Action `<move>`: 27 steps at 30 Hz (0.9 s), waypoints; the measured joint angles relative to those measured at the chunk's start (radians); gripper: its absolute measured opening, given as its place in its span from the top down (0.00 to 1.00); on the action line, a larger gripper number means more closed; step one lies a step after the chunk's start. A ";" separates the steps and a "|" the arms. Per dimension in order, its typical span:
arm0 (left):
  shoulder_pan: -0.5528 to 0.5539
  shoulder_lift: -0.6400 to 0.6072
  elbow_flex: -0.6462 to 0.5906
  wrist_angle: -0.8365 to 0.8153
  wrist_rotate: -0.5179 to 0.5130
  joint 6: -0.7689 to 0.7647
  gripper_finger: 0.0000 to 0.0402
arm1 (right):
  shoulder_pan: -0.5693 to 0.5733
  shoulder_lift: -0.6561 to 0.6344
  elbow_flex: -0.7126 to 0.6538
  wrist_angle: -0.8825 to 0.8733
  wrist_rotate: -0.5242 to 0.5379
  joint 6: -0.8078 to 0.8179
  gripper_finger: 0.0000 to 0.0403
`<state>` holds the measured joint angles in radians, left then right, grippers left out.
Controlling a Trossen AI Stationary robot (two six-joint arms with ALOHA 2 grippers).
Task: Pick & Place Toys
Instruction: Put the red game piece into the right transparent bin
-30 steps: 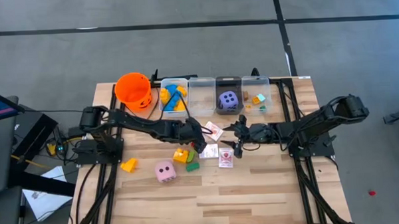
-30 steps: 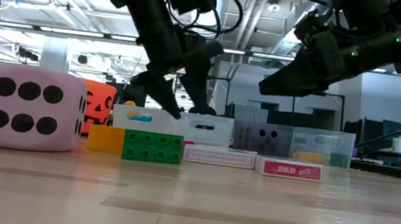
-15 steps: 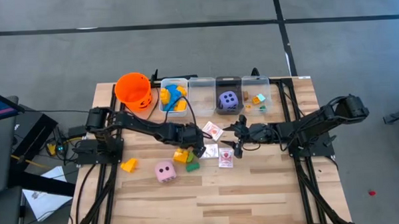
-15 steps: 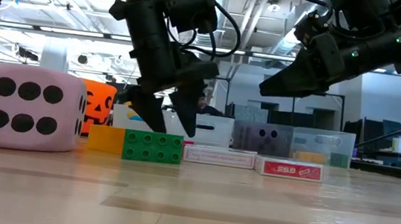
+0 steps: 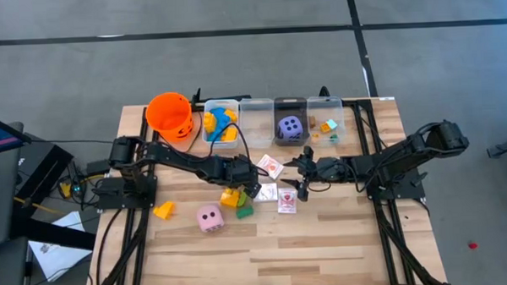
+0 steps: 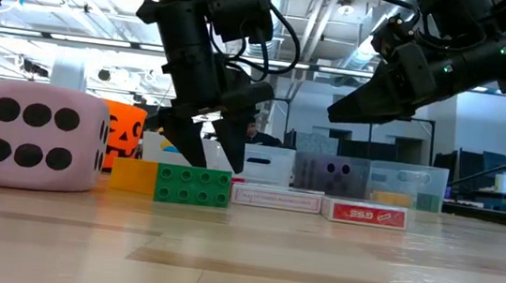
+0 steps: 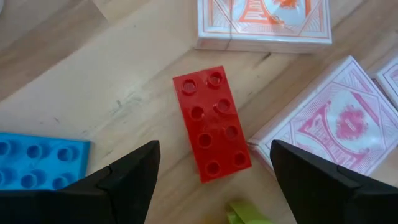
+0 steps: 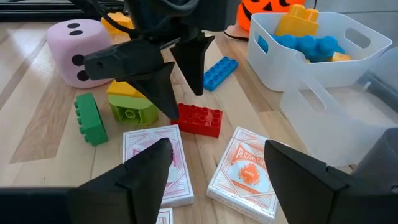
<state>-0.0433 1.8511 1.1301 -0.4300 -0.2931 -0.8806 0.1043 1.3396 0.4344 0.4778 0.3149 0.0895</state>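
The left gripper (image 6: 204, 155) had dropped, fingers open astride the red block (image 7: 211, 124); the right gripper (image 5: 303, 176) hovered open. The purple die (image 5: 289, 127) sat in a bin (image 5: 289, 102).

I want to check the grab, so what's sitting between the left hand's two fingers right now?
The red block lies on bare wood between the open left hand fingers, untouched, with card packs beside it. The left wrist view shows this.

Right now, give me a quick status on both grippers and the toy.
Left gripper open, straddling red block. Right gripper open, waiting above the cards. Cards crowd the block.
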 joint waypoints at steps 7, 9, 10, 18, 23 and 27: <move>0.000 0.000 0.000 0.000 -0.026 0.000 0.26 | 0.000 0.000 0.000 0.000 0.000 0.000 0.37; 0.000 0.000 0.000 0.000 -0.026 0.000 0.26 | 0.000 0.000 0.000 0.000 0.000 0.000 0.37; 0.000 0.000 0.000 0.000 -0.027 0.000 0.26 | 0.000 0.000 0.000 0.000 0.000 0.000 0.37; 0.000 0.030 0.000 0.007 -0.032 -0.047 0.26 | 0.000 0.000 0.000 0.001 0.000 0.000 0.37; 0.000 0.066 0.002 0.005 -0.025 -0.071 0.26 | -0.001 0.000 0.000 -0.002 0.000 0.000 0.37; -0.002 0.069 0.000 0.007 -0.025 -0.078 0.26 | -0.001 0.001 0.000 -0.003 0.000 0.000 0.37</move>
<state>-0.0451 1.9198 1.1305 -0.4227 -0.3183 -0.9585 0.1032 1.3407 0.4347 0.4751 0.3153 0.0890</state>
